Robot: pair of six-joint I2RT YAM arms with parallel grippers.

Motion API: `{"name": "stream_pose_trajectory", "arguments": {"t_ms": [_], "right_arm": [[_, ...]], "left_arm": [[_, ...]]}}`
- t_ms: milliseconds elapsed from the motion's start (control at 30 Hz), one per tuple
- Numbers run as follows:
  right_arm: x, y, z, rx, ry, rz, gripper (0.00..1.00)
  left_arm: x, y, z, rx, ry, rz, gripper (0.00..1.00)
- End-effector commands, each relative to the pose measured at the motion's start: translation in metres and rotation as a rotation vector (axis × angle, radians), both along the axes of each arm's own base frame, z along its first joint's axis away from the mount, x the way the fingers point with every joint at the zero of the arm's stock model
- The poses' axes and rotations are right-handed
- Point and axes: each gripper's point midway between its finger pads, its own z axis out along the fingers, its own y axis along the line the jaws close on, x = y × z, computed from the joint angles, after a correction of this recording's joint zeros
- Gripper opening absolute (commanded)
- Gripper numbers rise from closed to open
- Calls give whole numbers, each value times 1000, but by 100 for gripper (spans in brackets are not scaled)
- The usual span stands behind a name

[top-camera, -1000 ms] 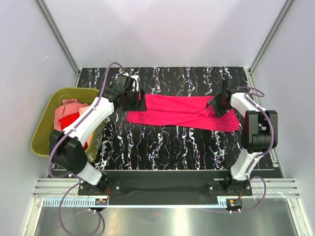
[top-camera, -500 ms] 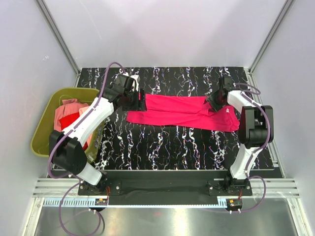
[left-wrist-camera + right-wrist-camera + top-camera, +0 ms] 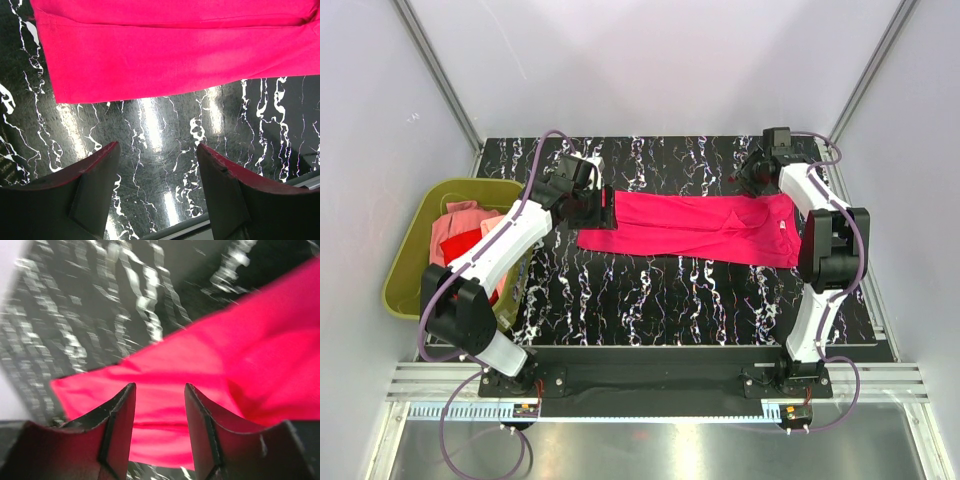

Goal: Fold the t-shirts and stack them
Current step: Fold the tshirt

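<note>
item under inspection: the magenta t-shirt [image 3: 690, 228], lying on the marbled table [image 3: 650, 295] between the two arms as a long, flat band. its long axis runs left to right across the table. the left end is a straight, squared edge, and the right end is broader with a few creases.

handling judgement: light, limp cloth with no stiffness. it will sag and drag when you lift it, and it may slide on the glossy top. take it at the corners or along a hem, pinching both layers, never at mid-panel.

left gripper [image 3: 156, 150]: jaws spread wide and grasping nothing, over the shirt's left end, pointing at bare table just in front of its near long edge.

right gripper [image 3: 160, 387]: at the shirt's far right corner, jaws parted. pink cloth shows past the gap, and no fold appears caught between them, though the wrist view is blurred.

the remaining shirts, salmon [image 3: 445, 232] and red [image 3: 470, 243], sit unfolded in the olive tub [image 3: 405, 295] at the left. no stack has been started yet.
</note>
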Motion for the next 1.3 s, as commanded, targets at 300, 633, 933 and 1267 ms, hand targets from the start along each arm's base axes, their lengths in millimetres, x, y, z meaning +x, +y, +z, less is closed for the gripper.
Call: {"name": "stream_pose_trajectory", "arguments": {"t_ms": [300,633,933,1267], "right_arm": [[-90,-31,-21,-46,291,-315,45],[-100,-34,-51,-33,433,-439,44],[-77,-37,-53,-21,392,-497,44],[-49,-31,-63,-4,348,-456,42]], "left_arm": [[8,-1,10,-13,-55,1,68],[9,-1,9,-9,-50,4,68],[10,1,8,3,-53,4,68],[10,0,7,6,-44,-3,68]]}}
